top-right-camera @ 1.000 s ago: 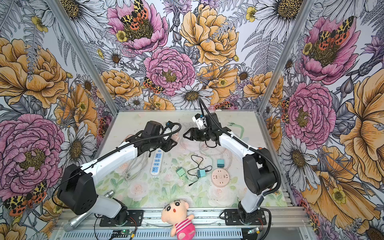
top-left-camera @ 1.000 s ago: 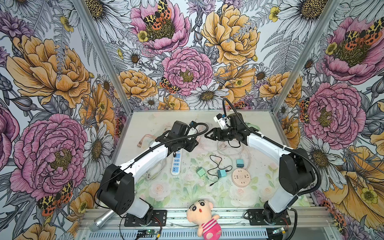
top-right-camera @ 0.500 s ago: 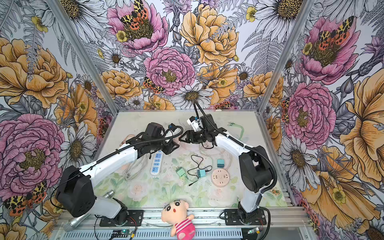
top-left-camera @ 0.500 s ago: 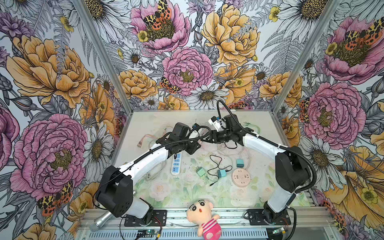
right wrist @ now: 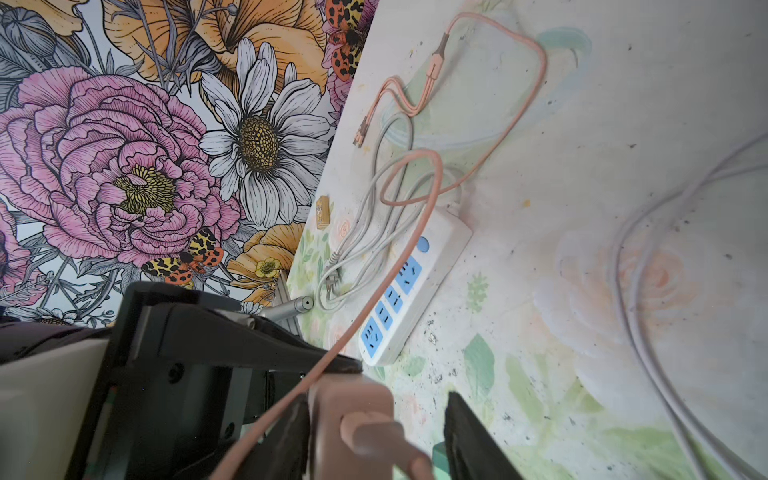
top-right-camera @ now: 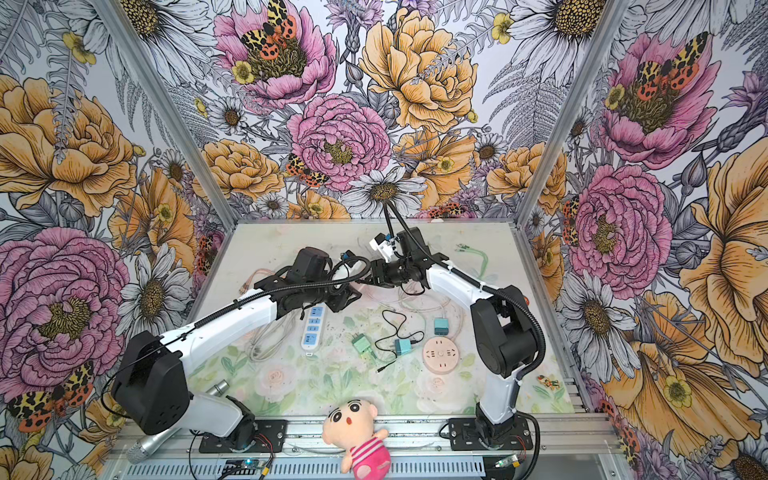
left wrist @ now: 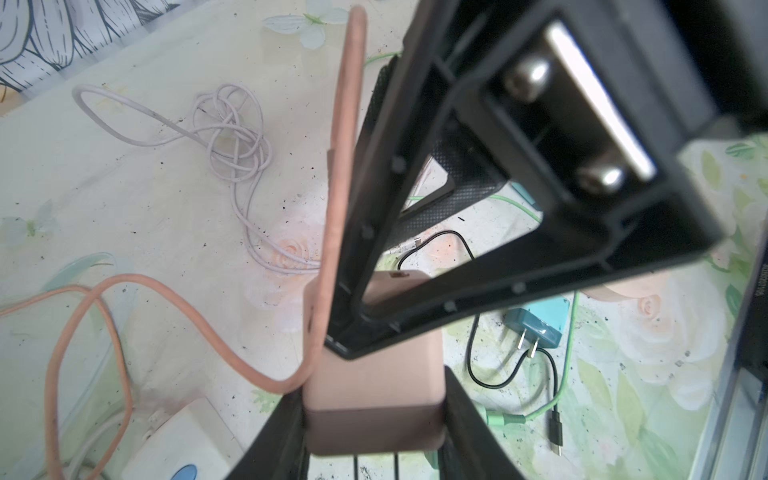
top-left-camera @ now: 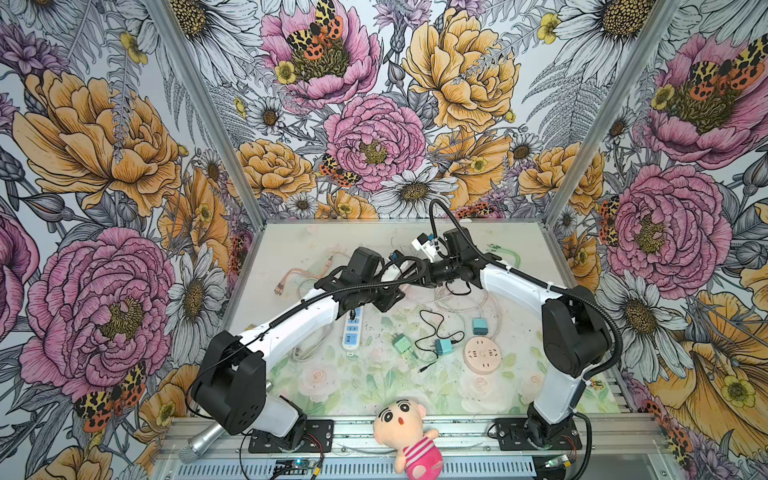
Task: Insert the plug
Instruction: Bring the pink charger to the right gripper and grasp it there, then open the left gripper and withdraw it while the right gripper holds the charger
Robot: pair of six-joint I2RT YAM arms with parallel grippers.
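Note:
A pink plug (left wrist: 374, 386) with a pink cable (left wrist: 166, 307) hangs above the table, and my left gripper (left wrist: 372, 432) is shut on its sides. My right gripper (right wrist: 380, 436) faces it from the other side with the plug (right wrist: 353, 415) between its jaws. One finger (right wrist: 291, 432) touches the plug; the other finger (right wrist: 469, 436) stands clear of it with a gap, so this gripper is open. In both top views the two grippers meet at mid-table, left gripper (top-left-camera: 388, 297) against right gripper (top-left-camera: 415, 278). The white power strip (top-left-camera: 352, 328) (top-right-camera: 312, 328) with blue sockets lies flat just in front of them.
A round pink socket (top-left-camera: 482, 353), two teal adapters (top-left-camera: 480, 326) (top-left-camera: 442, 346), a green adapter (top-left-camera: 402, 344) and a black cable (top-left-camera: 436, 332) lie to the right of the strip. A lilac cable tangle (left wrist: 232, 137) lies further back. A plush doll (top-left-camera: 409, 432) and a microphone (top-left-camera: 199, 440) sit at the front rail.
Both arms have swung toward the middle until the grippers meet. The right gripper's jaws have narrowed around the plug held by the left gripper.

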